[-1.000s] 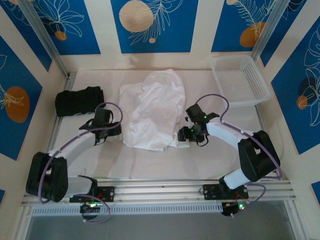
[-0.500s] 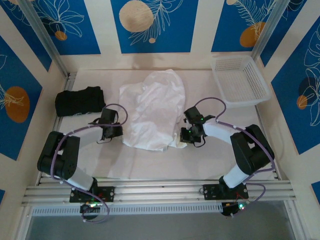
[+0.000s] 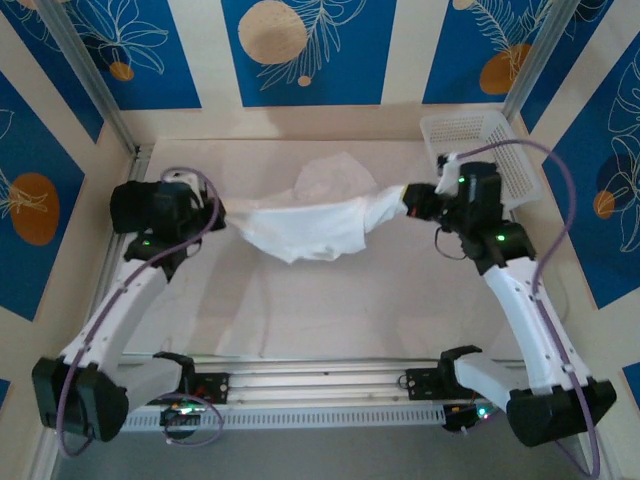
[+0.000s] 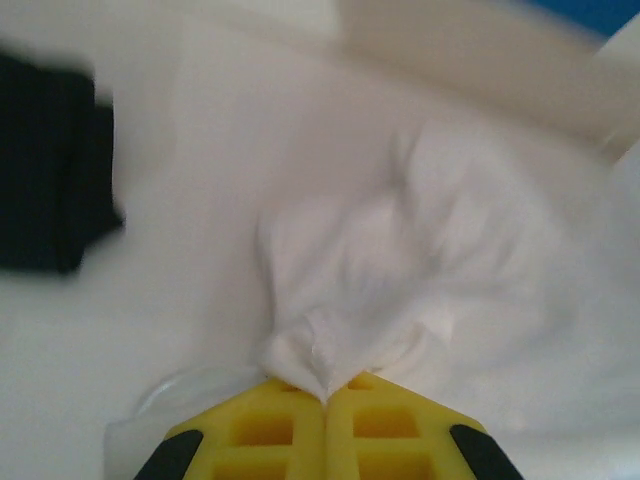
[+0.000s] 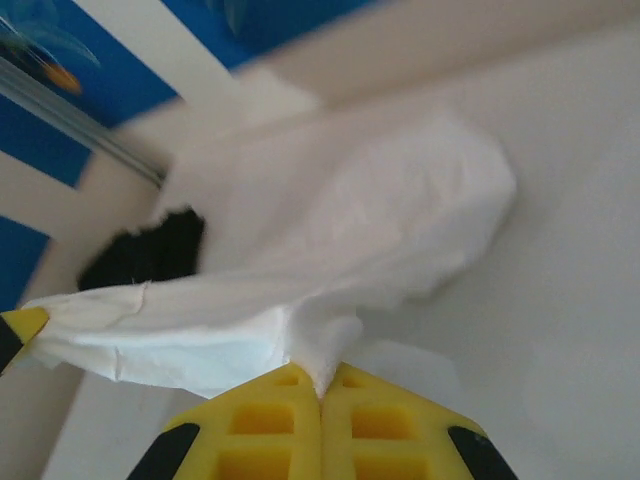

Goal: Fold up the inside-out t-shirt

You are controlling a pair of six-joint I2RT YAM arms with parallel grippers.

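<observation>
The inside-out t-shirt (image 3: 310, 222), thin white cloth, hangs stretched in the air between my two grippers, sagging in the middle, with a far part still resting on the table. My left gripper (image 3: 222, 213) is shut on its left end, and in the left wrist view the yellow pads (image 4: 290, 430) pinch a bunch of t-shirt (image 4: 400, 290) at the left gripper (image 4: 325, 395). My right gripper (image 3: 408, 196) is shut on the right end. The right wrist view shows the t-shirt (image 5: 330, 240) squeezed in the right gripper (image 5: 322, 385).
A black folded garment (image 3: 150, 205) lies at the left edge behind my left wrist, also in the left wrist view as the black garment (image 4: 45, 180). A white basket (image 3: 480, 140) stands at the back right, close behind my right wrist. The white table cover (image 3: 330, 310) spreads below.
Both grippers closed on the shirt's side edges, then rose and pulled apart, left going back, right going right and back. The shirt went from lying crumpled to hanging stretched between them.
</observation>
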